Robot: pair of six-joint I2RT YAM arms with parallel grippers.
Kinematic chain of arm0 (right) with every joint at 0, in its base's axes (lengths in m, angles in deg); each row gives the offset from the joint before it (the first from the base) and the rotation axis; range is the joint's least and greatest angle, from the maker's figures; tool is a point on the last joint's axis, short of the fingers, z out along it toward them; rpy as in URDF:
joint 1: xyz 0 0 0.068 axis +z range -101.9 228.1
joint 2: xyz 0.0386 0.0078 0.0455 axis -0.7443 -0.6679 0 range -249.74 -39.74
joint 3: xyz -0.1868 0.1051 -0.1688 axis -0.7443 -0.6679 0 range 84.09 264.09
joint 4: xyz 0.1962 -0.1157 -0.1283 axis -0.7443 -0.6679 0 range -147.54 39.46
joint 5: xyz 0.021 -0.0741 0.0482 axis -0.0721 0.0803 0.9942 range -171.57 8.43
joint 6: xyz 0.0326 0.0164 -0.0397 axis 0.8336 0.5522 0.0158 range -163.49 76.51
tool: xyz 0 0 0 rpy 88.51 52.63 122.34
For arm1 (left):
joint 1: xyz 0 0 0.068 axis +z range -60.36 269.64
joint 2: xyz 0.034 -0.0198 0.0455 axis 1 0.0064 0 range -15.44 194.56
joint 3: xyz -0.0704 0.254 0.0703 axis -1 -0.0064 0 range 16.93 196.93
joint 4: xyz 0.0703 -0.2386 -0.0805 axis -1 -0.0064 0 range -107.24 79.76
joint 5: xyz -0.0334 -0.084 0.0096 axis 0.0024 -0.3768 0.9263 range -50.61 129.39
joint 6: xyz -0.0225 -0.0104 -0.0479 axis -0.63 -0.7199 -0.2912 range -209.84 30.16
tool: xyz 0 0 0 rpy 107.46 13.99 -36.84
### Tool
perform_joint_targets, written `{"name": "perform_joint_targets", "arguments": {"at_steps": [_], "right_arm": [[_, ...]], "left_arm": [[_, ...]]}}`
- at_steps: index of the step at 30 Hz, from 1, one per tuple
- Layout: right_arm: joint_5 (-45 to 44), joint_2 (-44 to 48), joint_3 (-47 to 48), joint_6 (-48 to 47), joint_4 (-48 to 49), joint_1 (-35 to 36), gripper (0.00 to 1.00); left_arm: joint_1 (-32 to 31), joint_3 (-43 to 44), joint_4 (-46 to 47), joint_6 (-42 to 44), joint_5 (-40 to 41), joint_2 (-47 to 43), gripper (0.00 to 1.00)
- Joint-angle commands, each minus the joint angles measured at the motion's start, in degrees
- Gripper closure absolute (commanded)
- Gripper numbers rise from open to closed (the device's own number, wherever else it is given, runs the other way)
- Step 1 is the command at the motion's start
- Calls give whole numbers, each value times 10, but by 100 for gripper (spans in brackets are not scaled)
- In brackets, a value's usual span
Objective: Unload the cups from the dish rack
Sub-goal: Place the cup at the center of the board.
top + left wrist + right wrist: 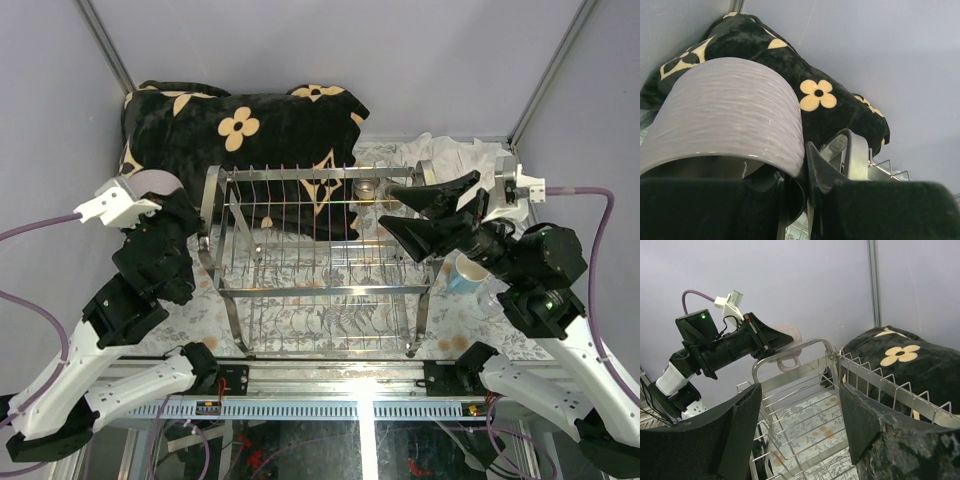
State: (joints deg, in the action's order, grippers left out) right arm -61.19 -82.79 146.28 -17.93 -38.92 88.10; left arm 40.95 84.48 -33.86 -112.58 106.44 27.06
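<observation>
Left tool (165,205) on a ribbed, glossy pink-mauve mug (725,110)

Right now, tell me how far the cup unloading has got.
Done: a light blue cup stands on the table right of the dish rack. In hand: the left gripper is shut on a pink-mauve mug, held clear of the rack's left end. Left: a clear glass at the rack's far side, with the open right gripper beside it.

We see the left gripper (158,197) holding a mauve cup (148,182) beside the dish rack (320,290), the right gripper (390,205) with fingers (415,236) spread above the rack's right end near a clear glass (368,190).
</observation>
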Motion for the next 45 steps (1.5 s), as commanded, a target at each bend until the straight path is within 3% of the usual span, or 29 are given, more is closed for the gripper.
{"name": "perform_joint_targets", "arguments": {"at_steps": [1,13,37,45], "right_arm": [[-12,22,20,-18,13,-2,29],[-11,23,24,-21,-2,-2,28],[-22,25,21,-32,-8,-2,27],[-31,23,21,-36,-12,-2,27]], "left_arm": [[25,-29,-20,-43,3,-5,100],[242,-88,-42,-110,-223,27,100],[506,-193,-7,-117,-476,33,100],[624,-236,3,-134,-632,80,100]]}}
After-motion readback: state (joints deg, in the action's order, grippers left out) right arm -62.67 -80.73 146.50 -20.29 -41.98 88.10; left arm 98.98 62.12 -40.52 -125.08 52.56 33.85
